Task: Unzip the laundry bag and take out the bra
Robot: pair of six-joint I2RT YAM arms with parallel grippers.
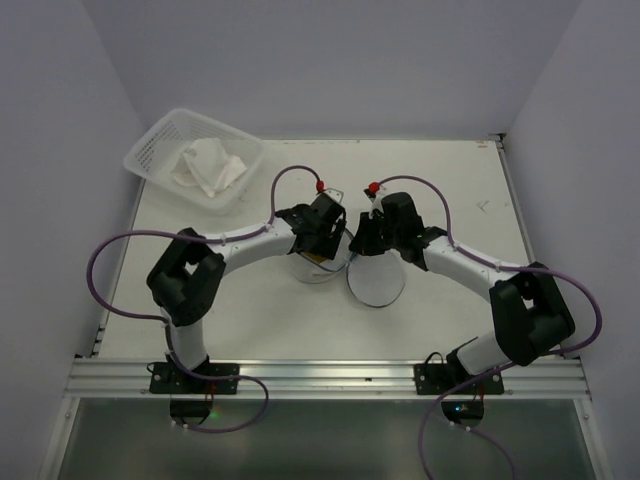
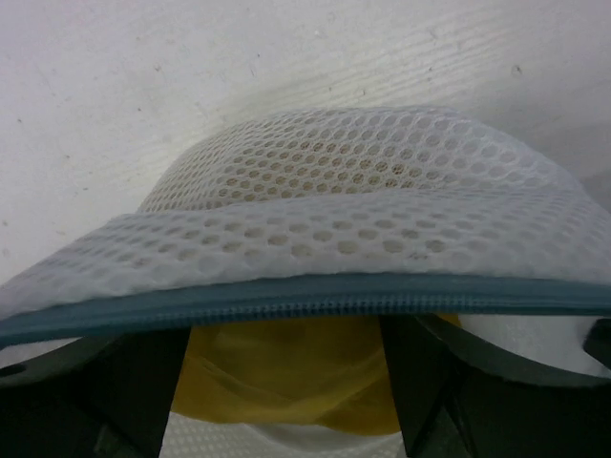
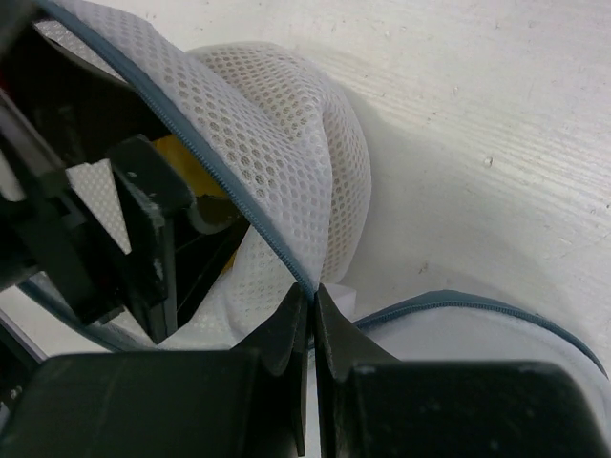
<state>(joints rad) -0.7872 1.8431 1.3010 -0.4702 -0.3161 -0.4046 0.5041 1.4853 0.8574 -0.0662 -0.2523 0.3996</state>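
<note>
The laundry bag (image 1: 312,270) lies unzipped mid-table, its flat second half (image 1: 377,285) spread to the right. In the left wrist view its white mesh dome (image 2: 363,181) and teal zipper rim (image 2: 286,296) arch over my left gripper (image 2: 286,382). That gripper (image 1: 322,245) reaches inside the bag, open, with the yellow bra (image 2: 277,358) between its fingers. My right gripper (image 3: 311,291) is shut on the zipper rim (image 3: 239,205) of the raised mesh half and holds it up. The bra (image 3: 177,157) and the left fingers (image 3: 143,229) also show in the right wrist view.
A white plastic lattice basket (image 1: 150,150) holding a crumpled white cloth (image 1: 208,165) stands at the back left. Both arms meet over the middle of the white table (image 1: 450,190). Grey walls close in the back and sides.
</note>
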